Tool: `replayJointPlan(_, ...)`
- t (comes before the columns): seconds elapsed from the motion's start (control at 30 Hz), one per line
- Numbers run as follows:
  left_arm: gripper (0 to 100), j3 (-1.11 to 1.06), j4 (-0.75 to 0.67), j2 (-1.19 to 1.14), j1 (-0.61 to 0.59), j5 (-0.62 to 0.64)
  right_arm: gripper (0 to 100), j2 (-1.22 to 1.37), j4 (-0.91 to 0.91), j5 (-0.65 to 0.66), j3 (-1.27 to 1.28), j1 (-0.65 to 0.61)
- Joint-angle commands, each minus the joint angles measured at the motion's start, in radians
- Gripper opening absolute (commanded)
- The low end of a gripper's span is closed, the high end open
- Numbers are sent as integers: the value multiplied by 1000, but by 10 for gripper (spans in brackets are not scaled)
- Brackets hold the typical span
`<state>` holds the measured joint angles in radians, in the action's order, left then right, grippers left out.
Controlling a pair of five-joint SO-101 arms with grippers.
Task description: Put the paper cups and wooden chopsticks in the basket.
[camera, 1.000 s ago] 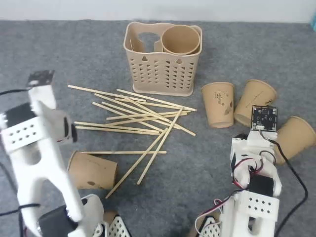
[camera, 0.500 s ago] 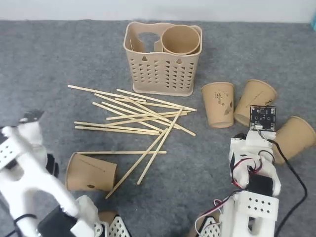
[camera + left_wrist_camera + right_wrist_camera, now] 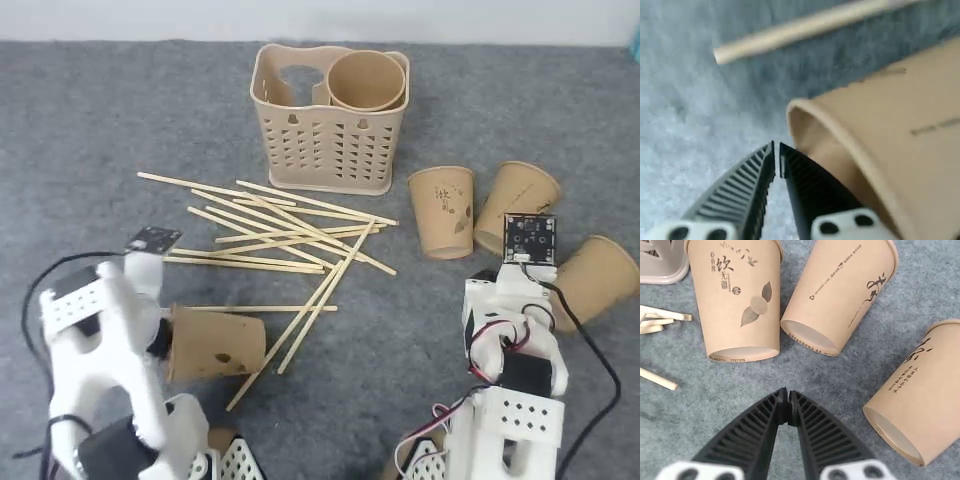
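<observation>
Evidently I was on a cup pickup; my left hand (image 3: 776,147) sat pinched shut beside the tipped paper cup (image 3: 880,130); next, I judged, it needed opening across the rim.

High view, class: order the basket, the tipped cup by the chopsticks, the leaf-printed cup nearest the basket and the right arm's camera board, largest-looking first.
1. basket
2. tipped cup and leaf-printed cup: these look alike, so they are left unranked; an arm hides part of the tipped one
3. camera board
</observation>
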<state>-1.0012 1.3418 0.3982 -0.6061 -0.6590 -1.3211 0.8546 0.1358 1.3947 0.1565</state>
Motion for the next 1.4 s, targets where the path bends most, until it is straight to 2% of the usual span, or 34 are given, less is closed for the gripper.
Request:
replayJointPlan(0.0,13,33,-21,20,98,86,13,-21,-15,21,-6,-5)
replayJointPlan(0.1,13,65,-17,20,157,110,13,-21,-15,21,-6,-5)
replayJointPlan(0.27,13,153,-12,20,269,250,13,-21,-18,21,-6,-5)
replayJointPlan(0.67,13,372,203,26,694,489,13,-21,-24,21,-5,-1)
replayJointPlan(0.93,13,392,281,267,921,532,13,-21,-25,23,-5,-1)
replayJointPlan(1.1,13,357,296,368,984,531,13,-21,-25,23,-5,-1)
replayJointPlan(1.27,13,337,282,396,987,529,13,-21,-39,23,-2,-1)
replayJointPlan(1.37,52,306,262,402,985,531,13,-21,-39,23,2,-1)
